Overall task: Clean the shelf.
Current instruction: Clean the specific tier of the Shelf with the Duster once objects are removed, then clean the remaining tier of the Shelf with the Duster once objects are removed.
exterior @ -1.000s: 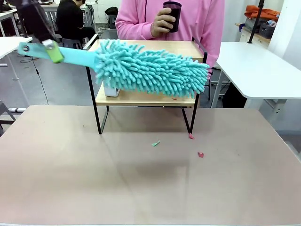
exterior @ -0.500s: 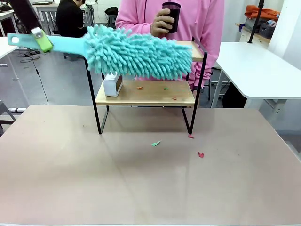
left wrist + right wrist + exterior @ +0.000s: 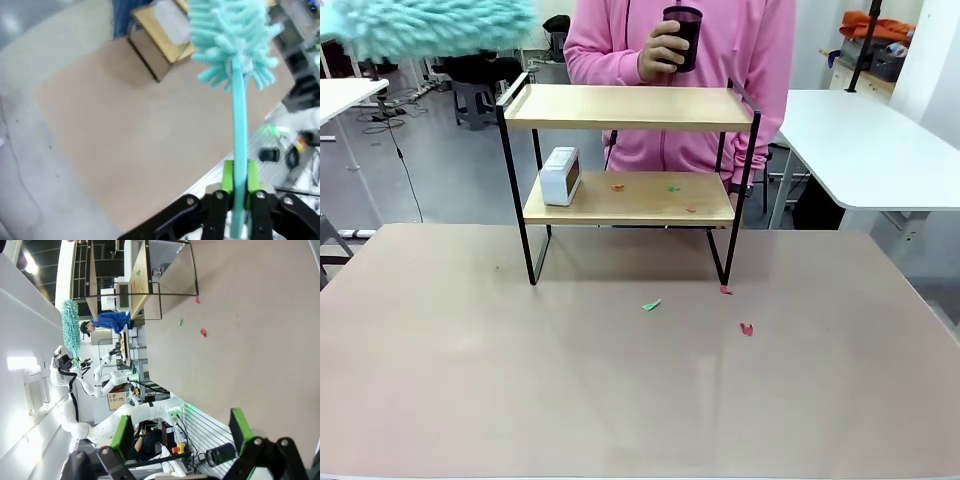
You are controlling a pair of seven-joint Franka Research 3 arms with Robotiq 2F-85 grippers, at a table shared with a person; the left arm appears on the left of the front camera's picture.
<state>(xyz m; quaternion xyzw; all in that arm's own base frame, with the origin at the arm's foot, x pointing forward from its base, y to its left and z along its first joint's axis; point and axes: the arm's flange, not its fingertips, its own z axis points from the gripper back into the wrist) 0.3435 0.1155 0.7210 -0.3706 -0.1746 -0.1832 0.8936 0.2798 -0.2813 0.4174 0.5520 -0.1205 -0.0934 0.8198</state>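
The fluffy turquoise duster (image 3: 420, 25) has lifted off the black-framed two-tier wooden shelf (image 3: 630, 107), now blurred and cropped beyond the surface's (image 3: 620, 400) far left corner. Left tool (image 3: 240, 178) clamps its handle; right tool (image 3: 181, 429) gapes wide, empty.

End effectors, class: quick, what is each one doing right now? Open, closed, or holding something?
Left end effector: closed on the handle of the teal duster.
Right end effector: open, holding nothing.

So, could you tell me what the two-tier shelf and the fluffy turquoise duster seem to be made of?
Two-tier shelf: pale matt boards, seemingly wood or laminate; thin black frame, likely painted metal. Fluffy turquoise duster: soft noodle-like strands, probably microfibre; smooth handle looks plastic.
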